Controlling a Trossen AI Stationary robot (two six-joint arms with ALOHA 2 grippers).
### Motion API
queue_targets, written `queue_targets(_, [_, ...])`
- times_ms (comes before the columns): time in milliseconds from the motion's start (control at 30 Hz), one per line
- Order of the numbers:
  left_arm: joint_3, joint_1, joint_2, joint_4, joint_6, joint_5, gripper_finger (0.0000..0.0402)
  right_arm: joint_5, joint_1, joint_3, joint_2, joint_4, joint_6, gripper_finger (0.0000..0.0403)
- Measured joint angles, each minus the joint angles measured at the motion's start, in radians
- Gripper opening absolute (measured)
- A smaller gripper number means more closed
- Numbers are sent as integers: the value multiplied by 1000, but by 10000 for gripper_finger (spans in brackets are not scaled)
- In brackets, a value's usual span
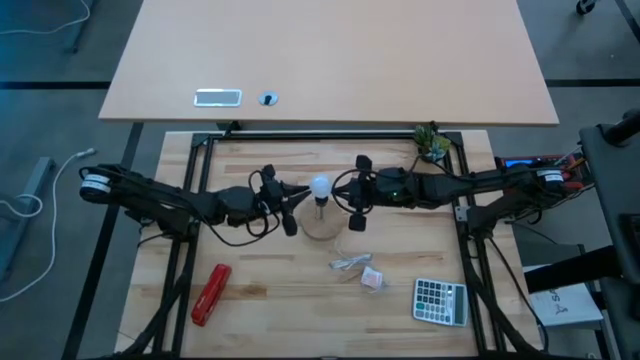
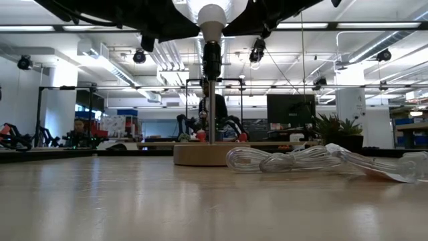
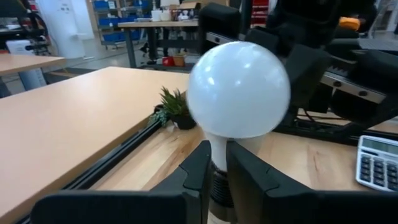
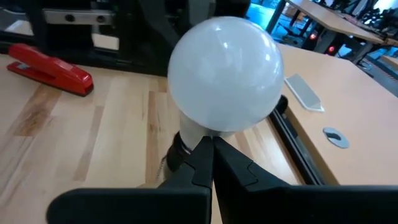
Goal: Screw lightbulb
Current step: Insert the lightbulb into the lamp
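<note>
Both claws meet at the lightbulb (image 1: pixel 320 186), upright on its stand at table centre — left claw (image 3: pixel 214 177) nearly shut at nine o'clock, right claw (image 4: pixel 208 155) shut at three. Seating looks unfinished.

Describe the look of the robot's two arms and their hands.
Both arms are dark, nearly black, built of jointed segments, with black cables looping loosely alongside them. Each ends in a white cylindrical part at its outer end. The left hand and right hand carry two dark, flat, blocky fingers with angular edges. A small green light glows on the right arm near its wrist.
</note>
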Motion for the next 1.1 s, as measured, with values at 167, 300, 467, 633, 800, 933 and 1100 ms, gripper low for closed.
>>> queue_targets(167, [0,0,0,-8,-3,-1,41,-4,1,0,-3,-7,29,0])
queue_targets(300, [0,-15,-13,-8,-3,-1,41,41,0,0,-15,-27,37,0])
queue_targets(467, [0,-55,-17,-8,-10,0,41,51,-2,0,-15,-41,34,0])
queue_targets(633, [0,-61,-17,-7,1,2,41,51,-2,0,-15,-8,13,0])
queue_targets(800, [0,-50,-17,15,32,0,41,49,-2,0,-15,-7,5,0])
queue_targets(933, [0,-39,-17,16,42,1,41,43,-2,0,-15,1,-8,0])
queue_targets(1100, [0,-27,-6,18,49,0,41,40,-2,0,-15,7,-11,0])
